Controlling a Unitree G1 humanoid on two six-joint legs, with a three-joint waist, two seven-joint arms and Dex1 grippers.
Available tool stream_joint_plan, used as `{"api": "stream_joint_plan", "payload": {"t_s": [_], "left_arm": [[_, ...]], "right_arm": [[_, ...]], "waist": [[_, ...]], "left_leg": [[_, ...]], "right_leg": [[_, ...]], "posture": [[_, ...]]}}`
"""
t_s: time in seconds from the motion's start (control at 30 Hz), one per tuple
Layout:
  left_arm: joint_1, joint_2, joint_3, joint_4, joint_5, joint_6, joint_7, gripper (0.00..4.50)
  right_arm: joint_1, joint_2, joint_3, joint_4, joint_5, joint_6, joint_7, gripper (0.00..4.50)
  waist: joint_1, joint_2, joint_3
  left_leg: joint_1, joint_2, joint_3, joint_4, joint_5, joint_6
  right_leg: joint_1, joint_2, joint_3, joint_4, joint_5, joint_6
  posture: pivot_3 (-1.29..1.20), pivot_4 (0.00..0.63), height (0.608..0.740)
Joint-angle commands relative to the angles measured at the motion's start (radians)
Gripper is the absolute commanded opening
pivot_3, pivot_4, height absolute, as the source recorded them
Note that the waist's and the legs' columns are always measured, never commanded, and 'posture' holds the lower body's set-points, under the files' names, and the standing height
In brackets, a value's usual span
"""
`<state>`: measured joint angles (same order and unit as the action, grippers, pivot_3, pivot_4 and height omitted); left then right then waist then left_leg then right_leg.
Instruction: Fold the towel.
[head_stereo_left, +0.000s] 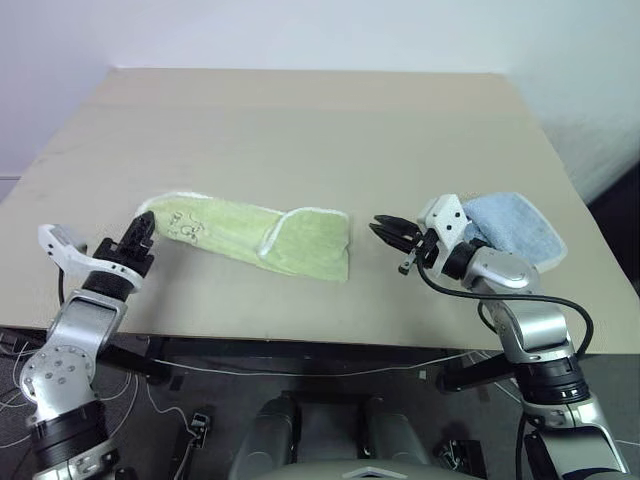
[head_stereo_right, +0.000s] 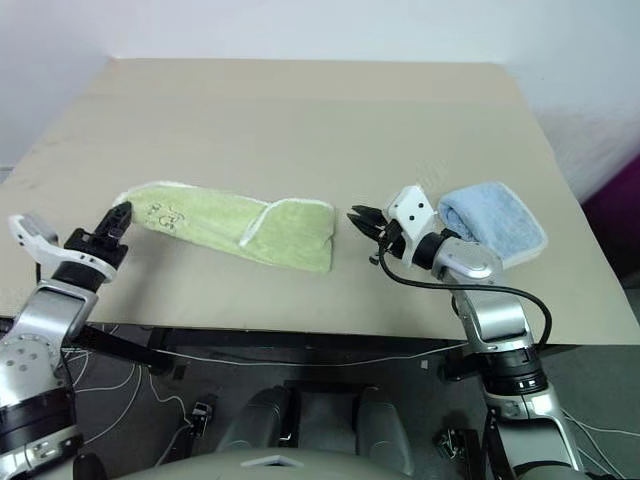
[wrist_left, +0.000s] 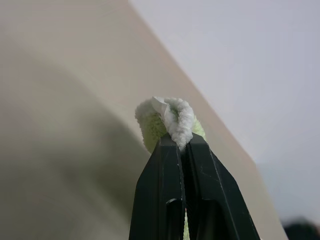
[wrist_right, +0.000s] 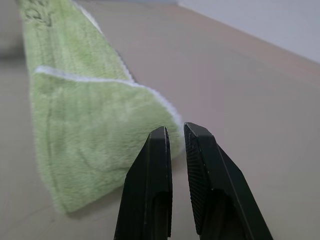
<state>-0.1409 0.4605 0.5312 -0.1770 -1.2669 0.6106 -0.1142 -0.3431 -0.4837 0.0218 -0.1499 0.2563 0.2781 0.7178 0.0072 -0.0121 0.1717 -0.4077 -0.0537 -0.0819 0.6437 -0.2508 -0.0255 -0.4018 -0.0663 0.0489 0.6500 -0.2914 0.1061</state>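
The green towel lies on the tan table, toward the near edge and left of the middle, folded into a long narrow strip. Its long axis runs left to right, slanting a little so that the left end sits slightly farther from the near edge than the right end. The right end is the broader, blunt end, where a layer with white edging folds diagonally over the strip; this end points toward the right gripper. The left end carries the small dark print and tapers toward the left gripper. The left gripper's jaws are clenched on that left end: in the left wrist view the two black fingers press together with a bunched tuft of green cloth and white edging sticking out just past their tips. The right gripper sits just off the towel's right end, apart from it, pointing left along the strip; its jaws are nearly together with a narrow gap between them and nothing in them, as the right wrist view shows the fingers in front of the towel's blunt end. A folded blue towel lies on the table at the right, just behind the right arm, well apart from the green one
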Motion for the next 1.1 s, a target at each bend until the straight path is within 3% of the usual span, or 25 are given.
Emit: {"api": "stream_joint_plan", "payload": {"t_s": [0.03, 0.27, 0.47, 0.63, 0.77, 0.87, 1.1], "left_arm": [[-0.043, 0.056, -0.126, -0.124, 0.077, 0.037, -0.125, 0.05], [-0.154, 0.121, -0.432, -0.21, 0.281, 0.072, -0.345, 0.05], [-0.268, 0.115, -0.686, -0.141, 0.541, 0.092, -0.396, 0.05], [-0.275, 0.095, -0.772, -0.133, 0.637, 0.093, -0.443, 0.05], [-0.274, 0.054, -0.739, -0.114, 0.64, 0.115, -0.443, 0.05], [-0.269, 0.014, -0.685, -0.12, 0.589, 0.138, -0.451, 0.68], [-0.232, -0.015, -0.599, -0.168, 0.547, 0.176, -0.442, 2.96]], "right_arm": [[-0.017, -0.006, -0.034, -0.001, 0.0, -0.019, -0.019, 0.53], [-0.016, -0.002, -0.042, 0.015, -0.005, -0.029, -0.048, 0.53], [-0.002, 0.0, -0.052, 0.004, -0.009, -0.032, -0.075, 0.53], [0.026, -0.003, -0.058, -0.028, -0.006, -0.028, -0.089, 0.53], [0.029, -0.004, -0.061, -0.027, -0.006, -0.028, -0.094, 0.53], [0.027, -0.002, -0.056, -0.027, -0.007, -0.028, -0.095, 0.53], [0.005, 0.0, -0.046, -0.012, -0.007, -0.029, -0.086, 0.53]], "waist": [[0.003, 0.0, 0.0], [-0.002, 0.001, 0.0], [-0.008, 0.001, 0.001], [-0.018, 0.001, 0.001], [-0.02, 0.001, 0.001], [-0.019, 0.001, 0.001], [-0.02, 0.001, 0.001]], "left_leg": [[0.0, 0.0, 0.0, 0.0, 0.0, 0.0], [0.0, 0.0, 0.0, -0.001, 0.0, 0.0], [0.0, 0.0, 0.001, -0.002, 0.0, 0.0], [-0.001, 0.0, 0.001, -0.002, 0.0, 0.0], [-0.001, 0.0, 0.0, -0.002, 0.0, 0.0], [-0.001, 0.0, 0.0, -0.001, 0.0, 0.0], [-0.001, 0.0, 0.0, -0.001, 0.0, 0.0]], "right_leg": [[0.0, 0.0, 0.0, 0.0, 0.0, 0.0], [-0.001, 0.0, 0.0, 0.0, 0.0, 0.0], [-0.001, 0.001, 0.001, 0.0, 0.0, 0.0], [-0.001, 0.001, 0.001, 0.0, 0.0, 0.0], [-0.002, 0.001, 0.001, 0.0, 0.0, 0.0], [-0.001, 0.001, 0.0, 0.0, 0.0, 0.0], [-0.002, 0.001, 0.0, 0.0, 0.0, 0.0]], "posture": [[0.0, 0.15, 0.74], [0.0, 0.15, 0.74], [0.0, 0.15, 0.74], [0.0, 0.15, 0.74], [0.0, 0.15, 0.74], [0.0, 0.15, 0.74], [0.0, 0.15, 0.74]]}}
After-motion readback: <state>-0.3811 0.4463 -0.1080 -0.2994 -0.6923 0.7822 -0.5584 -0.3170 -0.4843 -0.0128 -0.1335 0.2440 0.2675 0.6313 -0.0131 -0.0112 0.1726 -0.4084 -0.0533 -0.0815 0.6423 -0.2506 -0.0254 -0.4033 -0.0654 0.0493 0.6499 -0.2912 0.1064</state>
